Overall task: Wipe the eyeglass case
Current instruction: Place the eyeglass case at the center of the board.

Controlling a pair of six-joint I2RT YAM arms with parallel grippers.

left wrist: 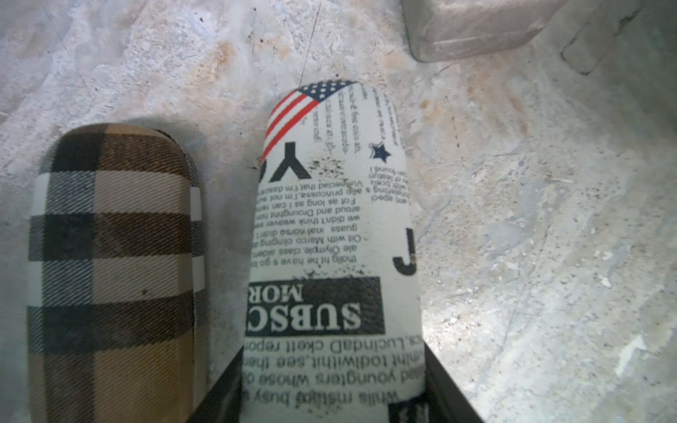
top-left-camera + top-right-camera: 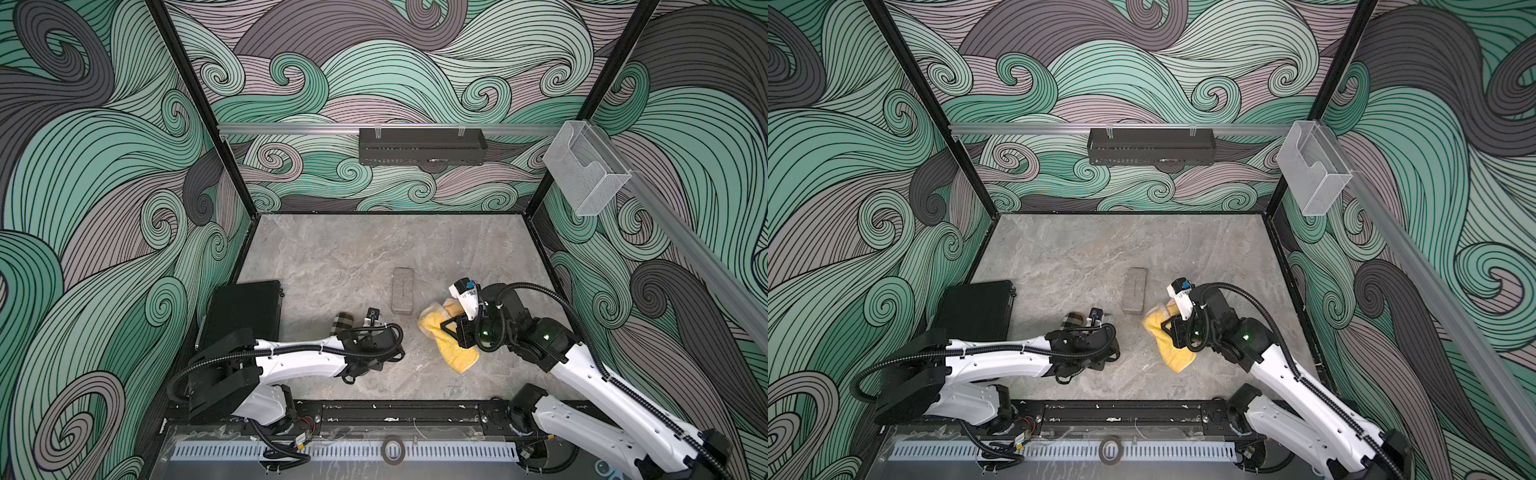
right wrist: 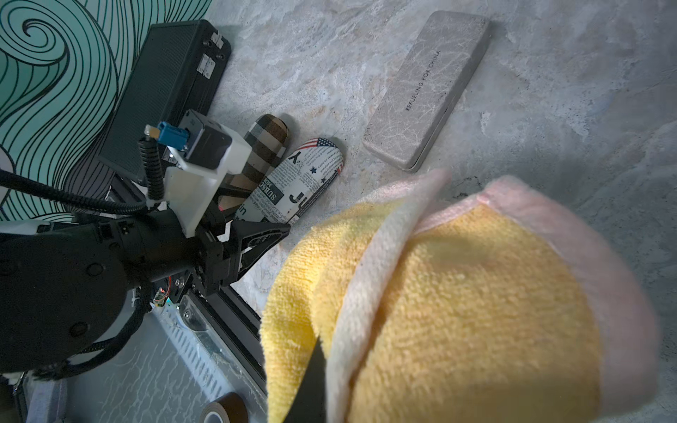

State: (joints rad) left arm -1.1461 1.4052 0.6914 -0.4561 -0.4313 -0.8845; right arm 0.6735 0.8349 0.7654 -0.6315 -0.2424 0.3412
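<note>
The newsprint case point(image 1: 329, 238) is being clamped at its sides by the left claw point(image 1: 333, 366), on the table point(image 2: 353, 249) just beside the plaid case point(image 1: 113, 256). The yellow cloth point(image 3: 458, 311) is being pinched tight by the right claw point(image 2: 451, 328), near the grey case point(image 3: 428, 88). The clamped case is being largely hidden in both top views. "SUBSC" and "REFUELING FOR CHINA" are being shown only by the wrist views.
</note>
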